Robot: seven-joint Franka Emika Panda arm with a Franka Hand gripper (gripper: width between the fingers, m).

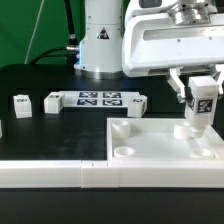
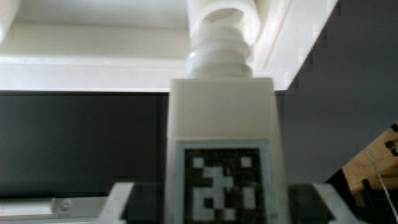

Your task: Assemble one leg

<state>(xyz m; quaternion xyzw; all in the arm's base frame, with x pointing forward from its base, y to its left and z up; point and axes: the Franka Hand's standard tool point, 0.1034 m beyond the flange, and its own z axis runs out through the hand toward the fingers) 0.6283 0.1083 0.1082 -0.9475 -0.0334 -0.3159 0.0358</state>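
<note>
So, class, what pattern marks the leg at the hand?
A black-and-white square tag; clearest in wrist view.

The leg stands central, its tag facing the camera.

Black table: marker board, panel, loose legs.

Robot lab: marker board, green backdrop
</note>
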